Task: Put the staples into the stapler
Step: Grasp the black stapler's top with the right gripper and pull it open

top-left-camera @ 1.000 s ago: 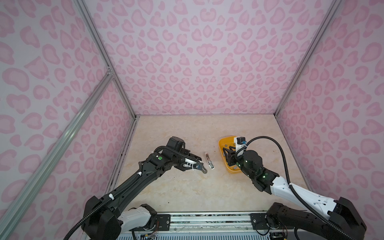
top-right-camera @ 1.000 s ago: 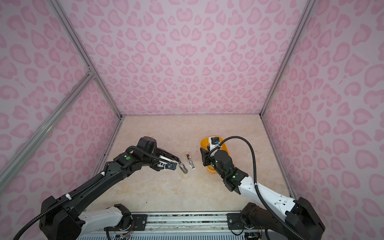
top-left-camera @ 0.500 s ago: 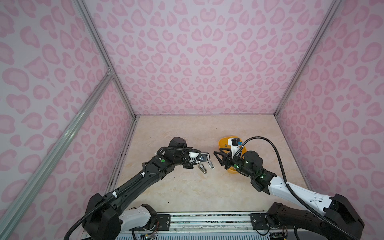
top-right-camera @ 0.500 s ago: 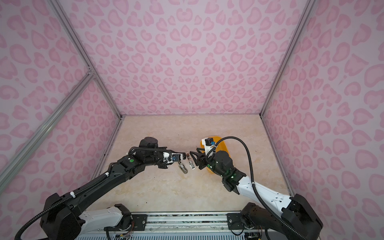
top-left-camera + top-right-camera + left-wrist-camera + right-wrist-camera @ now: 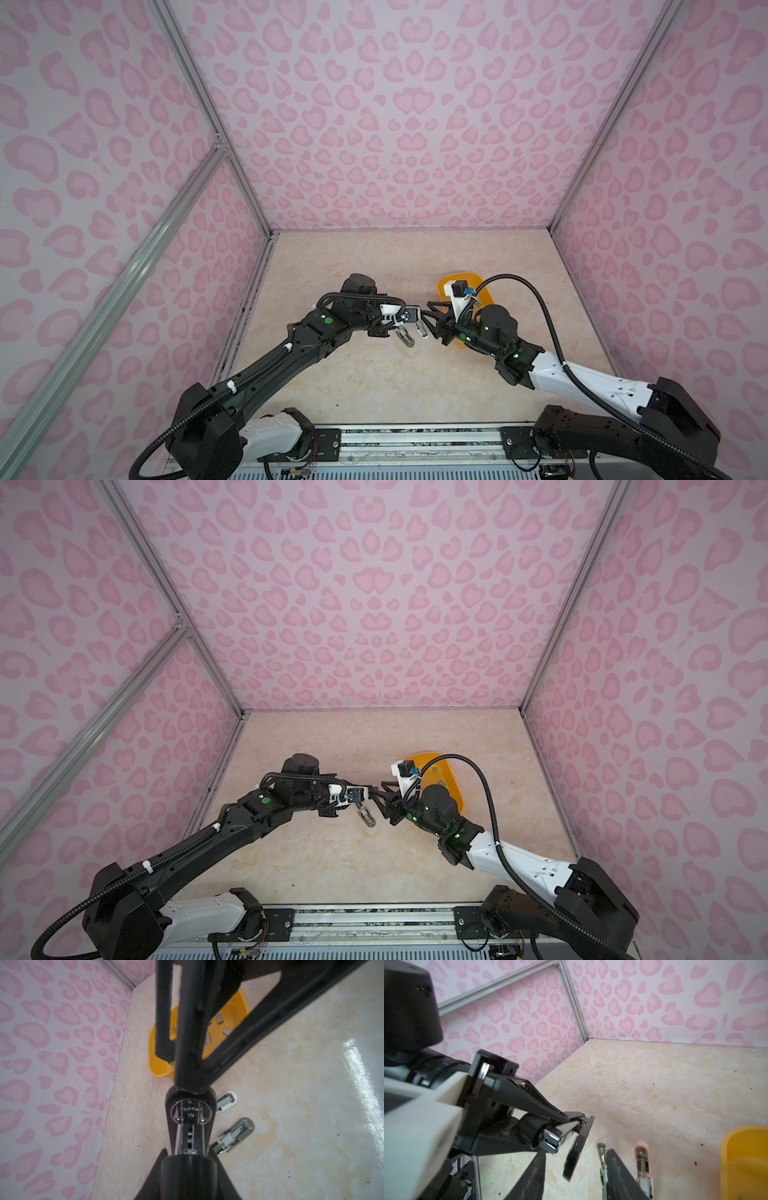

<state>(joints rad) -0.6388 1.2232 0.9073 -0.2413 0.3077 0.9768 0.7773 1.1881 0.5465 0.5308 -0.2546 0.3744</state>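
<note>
Since a second ago the right gripper has left the orange tray and the left gripper has come across to meet it, so their tips now sit almost nose to nose. In both top views a silver stapler lies on the table just below the two grippers, and the tray lies behind the right gripper, partly hidden by its wrist. A white stapler shows beside the silver one in a top view. Seen from the left wrist, the left gripper is clamped on the near end of a black stapler with its metal channel in plain sight. The right gripper's fingers reach down to the stapler's far end, slightly apart, and whether they hold anything cannot be told. Beyond them the staples, small grey strips, lie loose in the tray. Seen from the right wrist, the black stapler juts from the left gripper just ahead of the right gripper's fingers. A black flap of it hangs between their tips, and the silver stapler and white stapler lie on the table past them.
</note>
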